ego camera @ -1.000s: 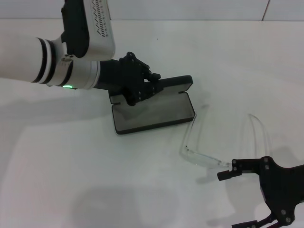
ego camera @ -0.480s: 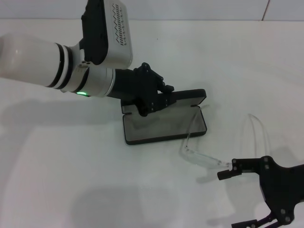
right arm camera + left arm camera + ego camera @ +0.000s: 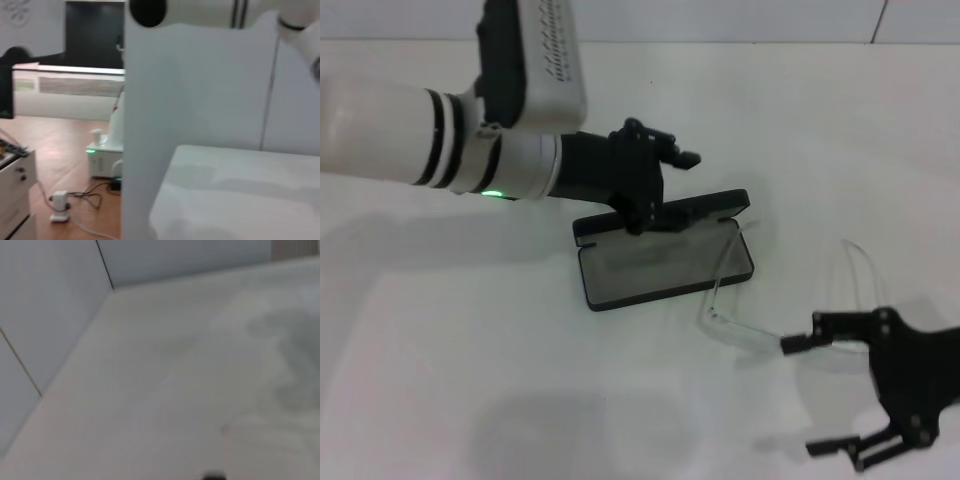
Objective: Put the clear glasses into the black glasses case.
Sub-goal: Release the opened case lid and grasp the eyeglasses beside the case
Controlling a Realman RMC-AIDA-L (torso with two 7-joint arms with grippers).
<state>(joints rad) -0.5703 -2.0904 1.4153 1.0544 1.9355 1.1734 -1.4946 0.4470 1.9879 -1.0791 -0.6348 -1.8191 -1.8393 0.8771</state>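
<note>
the case point(image 3: 665, 262) was seen lying open near the middle of the desk point(image 3: 440, 350), the glasses point(image 3: 790, 300) just beside it toward the right edge. the left gripper point(image 3: 655, 185) was held over the lid, jaws unreadable. the right gripper point(image 3: 825, 395), jaws apart, was positioned by the glasses.

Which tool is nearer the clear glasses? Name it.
The right tool: its upper finger reaches the clear glasses' near corner. The left tool hangs over the black glasses case instead.
</note>
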